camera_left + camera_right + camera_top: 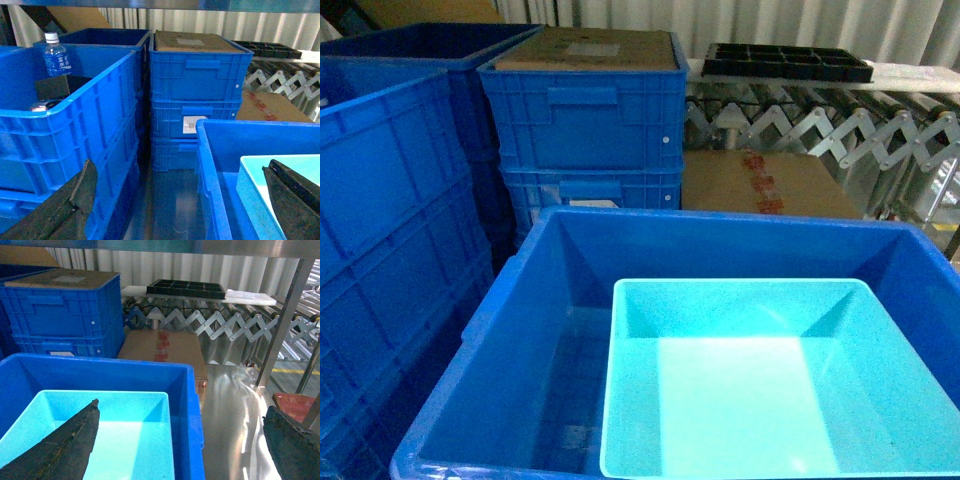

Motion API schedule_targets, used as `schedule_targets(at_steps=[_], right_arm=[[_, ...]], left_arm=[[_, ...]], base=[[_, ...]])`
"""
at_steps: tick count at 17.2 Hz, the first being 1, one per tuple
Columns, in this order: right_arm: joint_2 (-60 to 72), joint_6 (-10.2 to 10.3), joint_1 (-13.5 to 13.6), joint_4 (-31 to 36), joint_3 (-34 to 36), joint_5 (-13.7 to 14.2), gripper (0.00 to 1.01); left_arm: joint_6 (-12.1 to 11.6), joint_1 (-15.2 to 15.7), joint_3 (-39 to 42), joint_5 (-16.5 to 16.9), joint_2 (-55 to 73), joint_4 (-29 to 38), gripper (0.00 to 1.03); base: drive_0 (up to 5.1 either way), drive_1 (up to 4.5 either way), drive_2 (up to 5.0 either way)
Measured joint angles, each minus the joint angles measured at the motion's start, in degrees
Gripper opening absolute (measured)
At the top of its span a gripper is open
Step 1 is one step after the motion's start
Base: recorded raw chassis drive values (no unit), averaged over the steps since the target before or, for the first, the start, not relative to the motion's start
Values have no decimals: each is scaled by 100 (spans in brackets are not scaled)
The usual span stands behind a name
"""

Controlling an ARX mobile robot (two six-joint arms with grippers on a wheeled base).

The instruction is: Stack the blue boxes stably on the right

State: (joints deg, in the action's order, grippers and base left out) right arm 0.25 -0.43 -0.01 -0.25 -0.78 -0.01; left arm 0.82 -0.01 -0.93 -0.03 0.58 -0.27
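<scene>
I am seeing the left claw (175, 200) standing wide apart, gripping nothing, its fingers framing the big blue tub's (210, 165) left wall. The right claw (185, 440) is likewise spread and empty, one finger (65, 445) hanging over the turquoise tub (145, 440), which is sitting nested inside the big tub toward its right side. Ribbed crates (195, 95) are standing behind; one is bearing a white label (192, 123) I cannot read. A water bottle (54, 55) is showing illegible print.
</scene>
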Motion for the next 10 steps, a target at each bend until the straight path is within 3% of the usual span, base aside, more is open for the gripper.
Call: schedule_targets(at_steps=[10], right_arm=[[0,0,0,0,0,0,98]], left_arm=[[0,0,0,0,0,2,98]], base=[[0,0,0]])
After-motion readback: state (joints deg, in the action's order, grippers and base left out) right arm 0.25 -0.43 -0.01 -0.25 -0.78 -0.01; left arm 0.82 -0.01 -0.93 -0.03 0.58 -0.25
